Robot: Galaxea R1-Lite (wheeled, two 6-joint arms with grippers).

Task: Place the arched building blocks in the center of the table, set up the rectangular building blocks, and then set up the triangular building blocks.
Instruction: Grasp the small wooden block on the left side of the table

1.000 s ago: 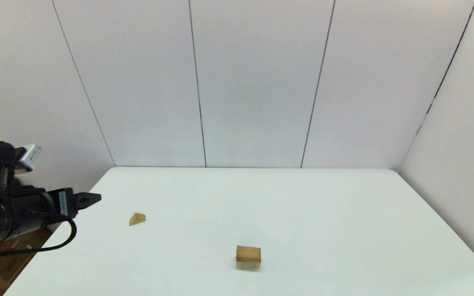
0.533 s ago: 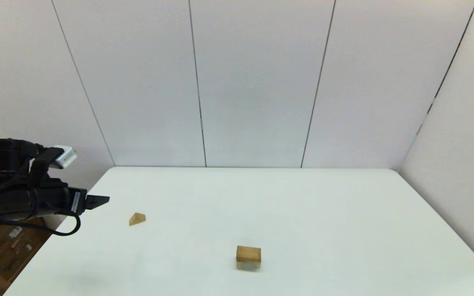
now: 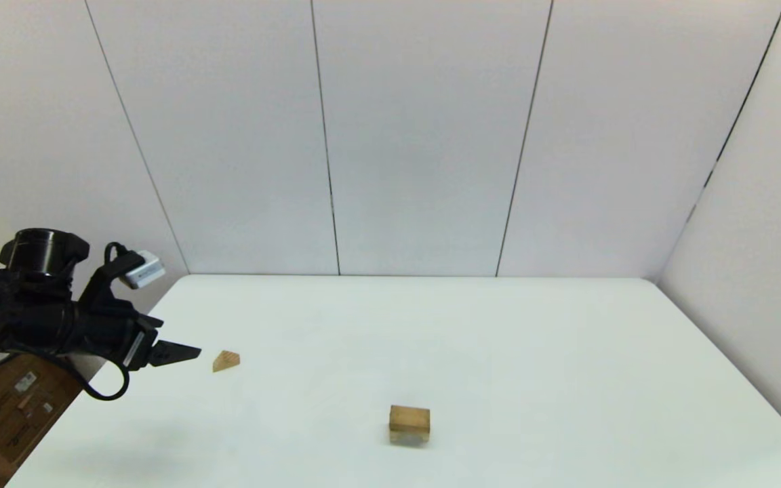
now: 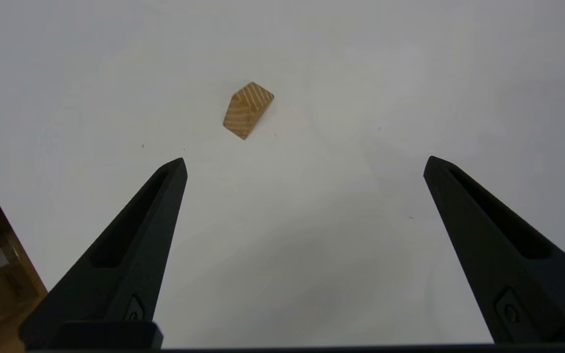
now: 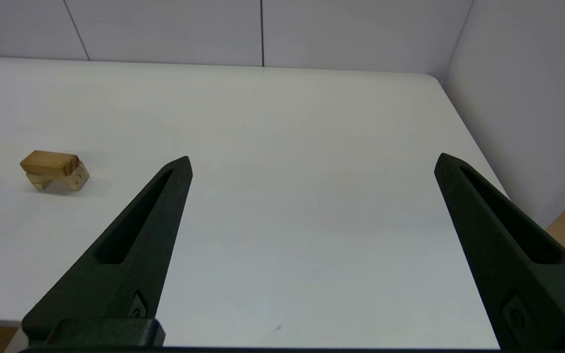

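My left claw (image 4: 304, 164), spread wide and empty, hangs near the small light-wood triangular wedge (image 4: 247, 110) to straddle it.

The black left arm reaches in from the left side, its forearm roughly level and its wrist angled slightly downward. The left gripper (image 3: 184, 353) hangs in the air with its jaws spread wide and holding nothing. The right gripper (image 5: 312, 164) is out of the head view; its jaws also stand wide apart and hold nothing.
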